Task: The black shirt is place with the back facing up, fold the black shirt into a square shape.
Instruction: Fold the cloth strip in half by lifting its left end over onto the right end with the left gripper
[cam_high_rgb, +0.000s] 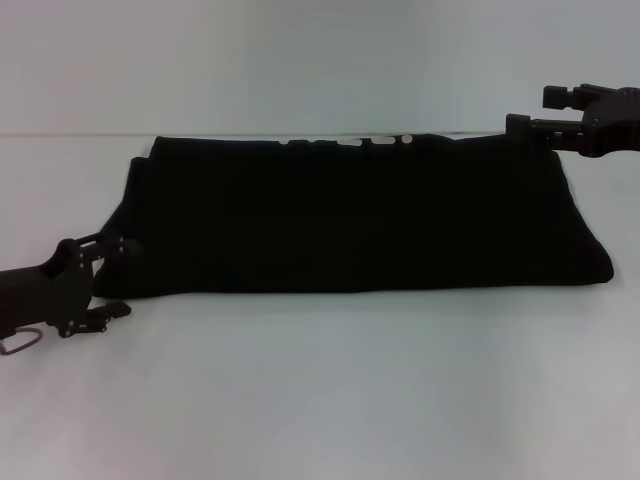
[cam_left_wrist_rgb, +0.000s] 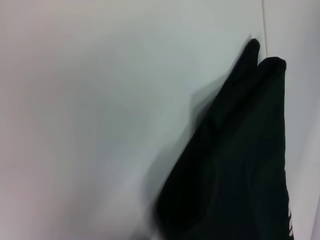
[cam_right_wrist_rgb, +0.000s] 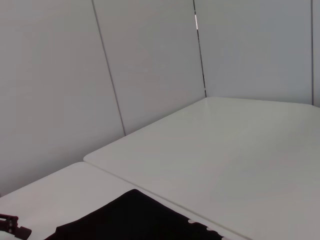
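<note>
While the black shirt (cam_high_rgb: 350, 215) lies flat mid-table (cam_high_rgb: 320, 400) as a wide folded band w/ small white marks along its far edge, the left gripper (cam_high_rgb: 112, 275) sits at its near-left corner, fingers spread wide, one tip touching cloth. Right gripper (cam_high_rgb: 530, 115) hangs raised by the far-right corner, fingers parted, holding nothing. Left wrist view: layered shirt folds on the tabletop.

Black shirt (cam_high_rgb: 350, 215) on table (cam_high_rgb: 320, 390), left gripper (cam_high_rgb: 108, 275) at its near left corner, right gripper (cam_high_rgb: 535, 115) above far right corner
</note>
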